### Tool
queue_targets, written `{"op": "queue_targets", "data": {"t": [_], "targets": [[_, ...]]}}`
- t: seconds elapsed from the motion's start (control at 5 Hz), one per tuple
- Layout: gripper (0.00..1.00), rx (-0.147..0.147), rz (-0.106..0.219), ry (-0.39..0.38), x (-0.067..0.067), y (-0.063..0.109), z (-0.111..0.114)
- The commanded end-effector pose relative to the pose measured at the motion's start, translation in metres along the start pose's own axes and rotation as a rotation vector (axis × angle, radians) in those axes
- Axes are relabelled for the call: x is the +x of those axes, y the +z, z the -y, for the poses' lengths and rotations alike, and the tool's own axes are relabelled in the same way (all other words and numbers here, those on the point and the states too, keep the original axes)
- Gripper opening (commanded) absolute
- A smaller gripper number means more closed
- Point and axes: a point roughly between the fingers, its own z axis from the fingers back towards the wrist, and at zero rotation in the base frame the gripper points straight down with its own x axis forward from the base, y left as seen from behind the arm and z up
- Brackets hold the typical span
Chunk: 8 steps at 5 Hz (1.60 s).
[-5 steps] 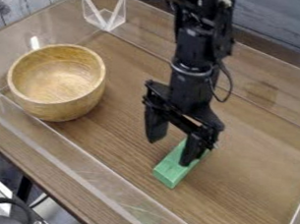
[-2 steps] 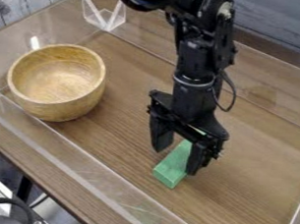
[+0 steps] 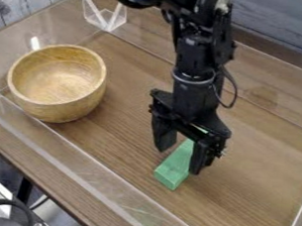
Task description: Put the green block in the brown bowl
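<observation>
Green block (image 3: 174, 171) lying flat on the wooden table (image 3: 263, 145), between the two spread fingers of the gripper (image 3: 181, 157), which points straight down with jaws open and not clamped on it. Brown bowl (image 3: 57, 81) stands well apart, to the left.

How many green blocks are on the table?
1. The green block lies on the table, right of the brown bowl, under the open gripper. None seems hidden.
</observation>
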Motion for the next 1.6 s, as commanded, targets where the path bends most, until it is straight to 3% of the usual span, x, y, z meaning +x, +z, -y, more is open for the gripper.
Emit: {"op": "queue_targets", "data": {"t": [0.0,1.4], "targets": [[1.00,-0.002,0.060,0.016,0.0051,0.0125,-0.0018],[1.00,0.004,0.066,0.057,0.0091,0.0081,-0.0057]]}}
